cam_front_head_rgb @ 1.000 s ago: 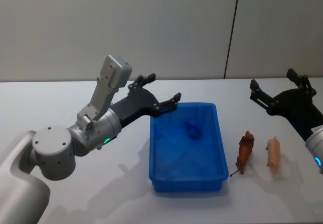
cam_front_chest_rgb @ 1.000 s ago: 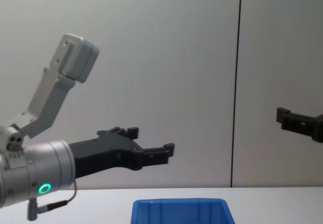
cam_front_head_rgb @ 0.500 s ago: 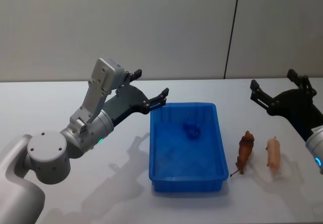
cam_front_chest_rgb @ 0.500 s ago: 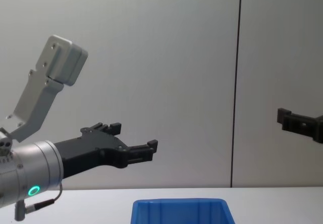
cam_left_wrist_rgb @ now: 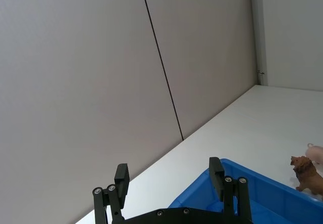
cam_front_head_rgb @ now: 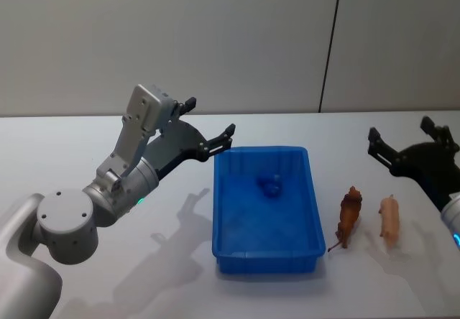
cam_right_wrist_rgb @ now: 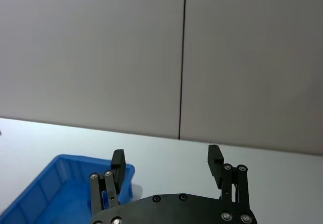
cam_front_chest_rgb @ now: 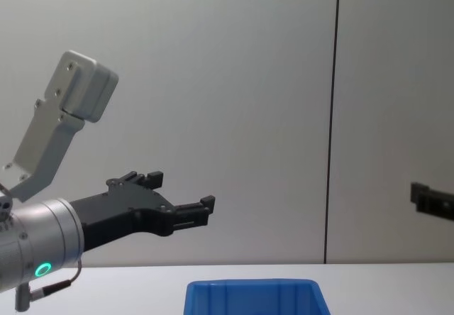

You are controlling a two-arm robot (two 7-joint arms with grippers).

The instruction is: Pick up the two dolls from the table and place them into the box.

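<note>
Head view: left gripper (cam_front_head_rgb: pixel 210 116) spread, raised beside far-left corner of box (cam_front_head_rgb: pixel 215 204). Right gripper (cam_front_head_rgb: pixel 399 129) spread, empty, above table (cam_front_head_rgb: pixel 57 154). Brown doll (cam_front_head_rgb: pixel 349 215) and pink doll (cam_front_head_rgb: pixel 389 218) on table, right of box.
Wrist views: both grippers' fingers apart, empty.
Chest view: left gripper just left of box.
Judged: no doll placed yet, both picks remain.

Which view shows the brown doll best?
The head view: the brown doll shows whole on the table, right of the box. The left wrist view catches it small at the frame edge, beyond the box.
</note>
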